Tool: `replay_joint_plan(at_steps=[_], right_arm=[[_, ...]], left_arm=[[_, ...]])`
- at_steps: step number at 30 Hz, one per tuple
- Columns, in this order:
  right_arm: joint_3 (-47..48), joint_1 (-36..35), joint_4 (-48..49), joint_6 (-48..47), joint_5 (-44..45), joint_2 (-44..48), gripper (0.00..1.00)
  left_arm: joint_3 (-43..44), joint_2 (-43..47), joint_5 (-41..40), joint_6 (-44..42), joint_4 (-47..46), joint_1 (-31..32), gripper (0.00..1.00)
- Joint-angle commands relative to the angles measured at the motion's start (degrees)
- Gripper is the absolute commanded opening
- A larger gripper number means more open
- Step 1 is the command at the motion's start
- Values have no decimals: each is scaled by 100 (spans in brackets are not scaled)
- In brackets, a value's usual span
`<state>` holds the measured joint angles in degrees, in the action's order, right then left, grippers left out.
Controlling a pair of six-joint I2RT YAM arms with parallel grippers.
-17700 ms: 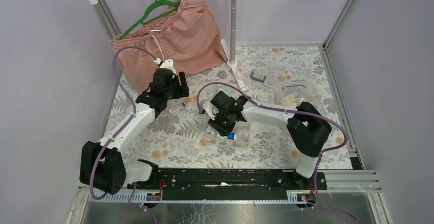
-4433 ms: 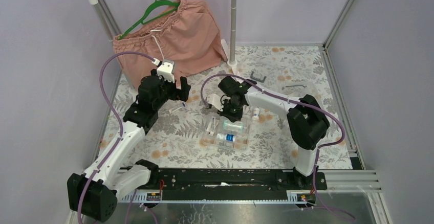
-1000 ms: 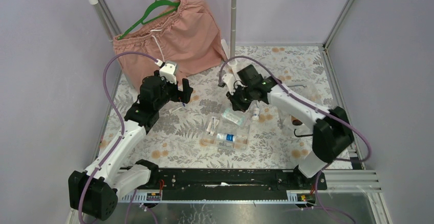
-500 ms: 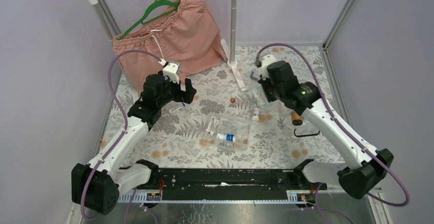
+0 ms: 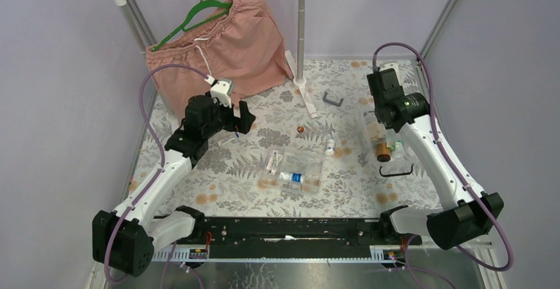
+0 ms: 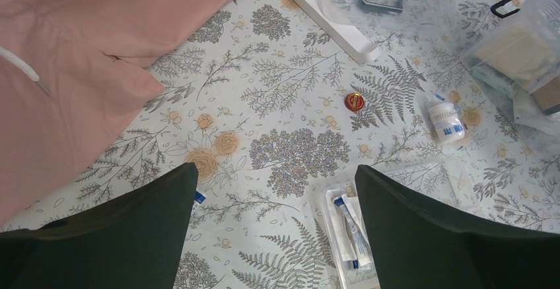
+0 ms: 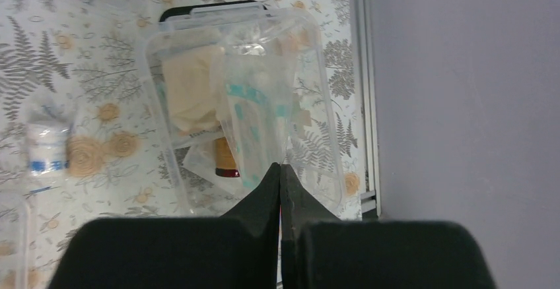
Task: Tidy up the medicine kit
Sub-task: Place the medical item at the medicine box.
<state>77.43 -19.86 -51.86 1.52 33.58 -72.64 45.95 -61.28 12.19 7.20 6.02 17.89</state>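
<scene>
The medicine kit's clear box [image 7: 198, 30] stands at the right edge of the table, open, holding a beige bandage roll [image 7: 188, 91] and a brown bottle [image 7: 226, 157]. My right gripper [image 7: 280, 167] hangs over it, shut on a clear sachet [image 7: 254, 127] with teal print that dangles into the box [image 5: 370, 125]. A clear tray [image 5: 310, 182] with small sachets and a blue-labelled bottle lies mid-table. Between tray and box lies a white bottle [image 5: 329, 146]. My left gripper [image 5: 239, 121] hovers open left of the tray [image 6: 333, 200], nothing between its fingers [image 6: 132, 229].
Pink shorts [image 5: 218, 45] hang on a green hanger at the back left. The rack's pole and white foot [image 5: 307, 101] stand behind the centre. A grey handle [image 5: 333, 99] and a red cap [image 5: 300, 129] lie loose; a black handle [image 5: 396, 170] is attached to the end of the clear box. A wall borders the box on the right.
My right arm has swung from the middle of the table to the right with the sachet, and now hangs over the clear box. The left arm has barely moved.
</scene>
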Motion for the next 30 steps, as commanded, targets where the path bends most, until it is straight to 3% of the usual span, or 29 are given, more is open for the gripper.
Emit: replay_joint_plan(at_steps=[1,4,14,15,17,21,25,27,30], right_arm=[[117,107,-180,-114,641,-188,0],[68,150,-170,-125,681,-270,0],[-368,286,-80,-308,-495,-334,0],[-425,326,-99,-292,-468,-399,3],[-437,379,-211,-211,-151,-583,27],[-231,402,-271,-187,496,-685,43],[143,398,-91,-187,667,-529,49],[303,398,53,-187,61,-428,50],[329,395,471,113,-1511,-244,51]], left_arm=[[74,145,-55,44,-324,-40,98],[51,160,-51,38,-349,-40,98],[21,168,-14,53,-356,-40,98],[13,175,-19,53,-358,-40,98],[1,186,-14,53,-356,-40,98],[-37,233,-47,53,-326,-40,98],[-101,299,-96,61,-338,-40,98],[-128,322,-153,81,-355,-40,98],[-165,346,-344,218,-421,-41,98]])
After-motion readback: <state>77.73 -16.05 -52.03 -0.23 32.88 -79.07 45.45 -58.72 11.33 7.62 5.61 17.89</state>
